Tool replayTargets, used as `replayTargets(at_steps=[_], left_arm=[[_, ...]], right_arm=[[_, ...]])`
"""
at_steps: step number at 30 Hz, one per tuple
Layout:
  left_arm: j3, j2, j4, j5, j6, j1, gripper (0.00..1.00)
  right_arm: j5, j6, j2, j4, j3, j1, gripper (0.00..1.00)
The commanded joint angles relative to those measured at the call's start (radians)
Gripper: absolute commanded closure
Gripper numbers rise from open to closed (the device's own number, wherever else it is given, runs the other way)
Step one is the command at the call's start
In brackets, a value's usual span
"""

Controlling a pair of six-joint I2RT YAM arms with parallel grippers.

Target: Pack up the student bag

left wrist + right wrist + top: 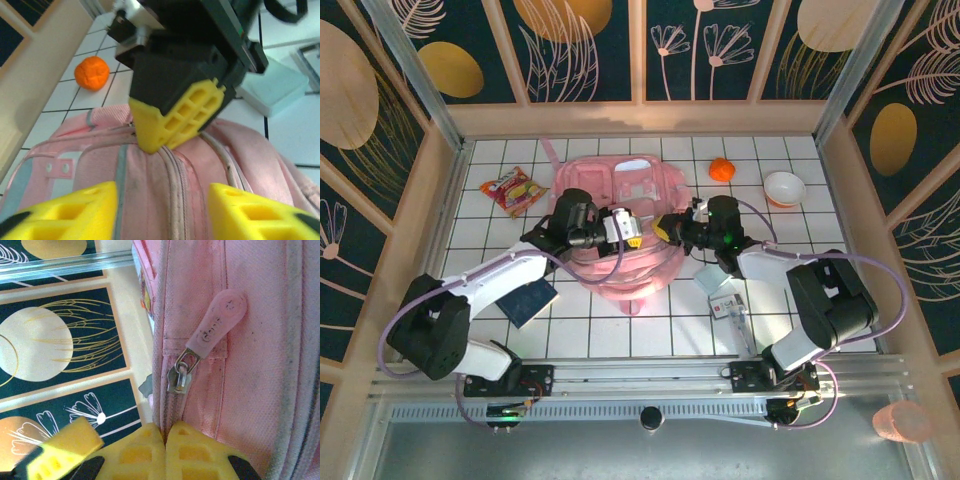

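The student bag (620, 195) is a pink backpack lying flat in the middle of the table. Both grippers meet over its middle. My left gripper (162, 215) is open, one yellow finger on each side of the bag's pale zip seam (177, 180), nothing pinched. My right gripper (165, 450) is shut on the bag's zip seam, just below the metal slider (180, 375) and its pink rubber pull tab (217, 322). In the left wrist view, the right gripper's fingers (172, 125) press on the seam. From above, the left gripper (636, 230) and right gripper (665, 228) nearly touch.
An orange (721, 169) and a white bowl (784, 187) sit at the back right. A red snack packet (515, 190) lies at the back left, a dark blue notebook (532, 300) under the left arm. A pale box (712, 280) and a small card (728, 307) lie beside the right arm.
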Motion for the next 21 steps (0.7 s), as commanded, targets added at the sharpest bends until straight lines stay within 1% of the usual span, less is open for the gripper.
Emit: replayTargets(at_steps=[1, 3, 7, 9, 13, 17, 20, 21], left_arm=[[-0.005, -0.027, 0.048, 0.035, -0.111, -0.002, 0.34], [0.025, -0.023, -0.004, 0.045, -0.173, -0.002, 0.3], [0.103, 0.012, -0.131, 0.001, -0.349, -0.002, 0.3], [0.147, 0.027, -0.184, 0.019, -0.388, -0.002, 0.3], [0.148, 0.038, -0.178, 0.052, -0.503, -0.002, 0.31], [0.15, 0.049, -0.18, 0.023, -0.566, -0.002, 0.36], [0.157, 0.06, -0.184, -0.016, -0.61, -0.002, 0.47], [0.157, 0.063, -0.188, -0.022, -0.612, -0.002, 0.48]], right_arm=[[0.033, -0.036, -0.067, 0.026, 0.033, 0.016, 1.0], [0.04, -0.049, -0.079, 0.019, 0.033, 0.017, 1.0], [0.047, -0.076, -0.1, 0.016, 0.031, 0.019, 1.0], [0.055, -0.079, -0.109, 0.015, 0.028, 0.019, 1.0], [0.065, -0.087, -0.116, 0.009, 0.027, 0.022, 1.0], [0.07, -0.087, -0.116, 0.01, 0.031, 0.028, 1.0], [0.075, -0.088, -0.116, 0.009, 0.032, 0.032, 1.0], [0.076, -0.088, -0.115, 0.008, 0.033, 0.034, 1.0]])
